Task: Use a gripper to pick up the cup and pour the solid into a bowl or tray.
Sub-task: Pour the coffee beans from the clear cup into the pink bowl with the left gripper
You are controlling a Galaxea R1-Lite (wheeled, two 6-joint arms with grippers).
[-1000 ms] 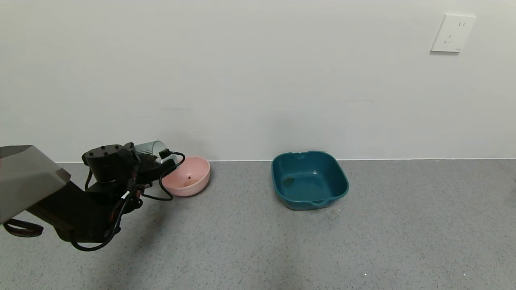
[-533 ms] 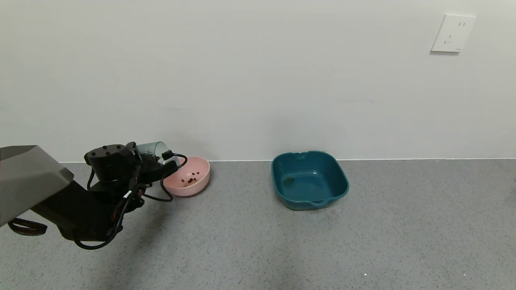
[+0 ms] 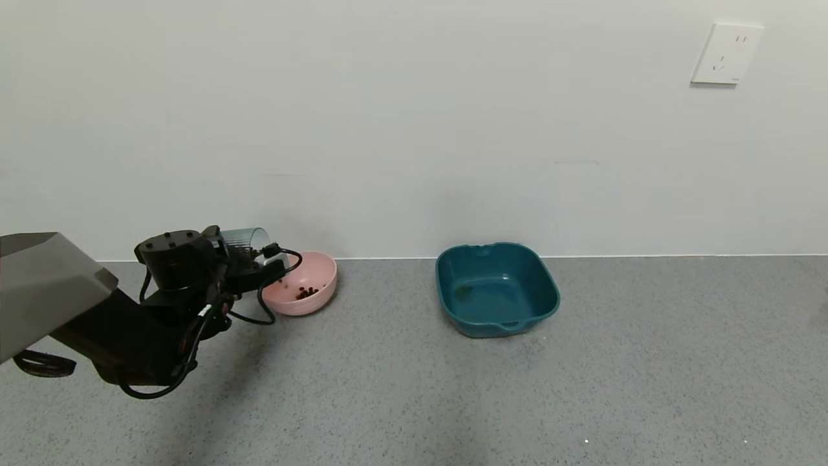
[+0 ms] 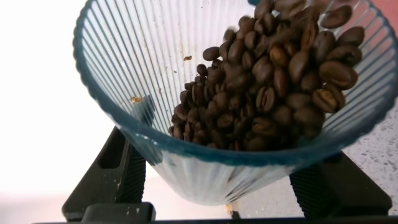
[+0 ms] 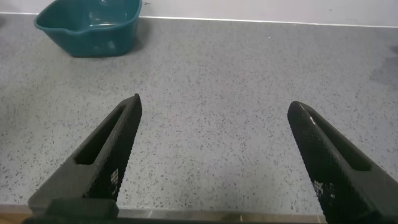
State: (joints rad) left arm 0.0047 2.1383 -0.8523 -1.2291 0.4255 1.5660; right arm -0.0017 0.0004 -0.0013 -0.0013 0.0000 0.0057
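The head view looks forward and down from above, far enough off to take in the grey bench, the white wall, the pink bowl at centre left and the teal tray at centre. The left wrist view sits very close behind the cup, whose mouth fills the frame. The right wrist view looks low across the bench between its own two fingers, and shares the teal tray, upper left, with the head view.

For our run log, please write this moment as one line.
left gripper: holds cup tilted over pink bowl | coffee beans: pouring, some in bowl | right gripper: open, idle
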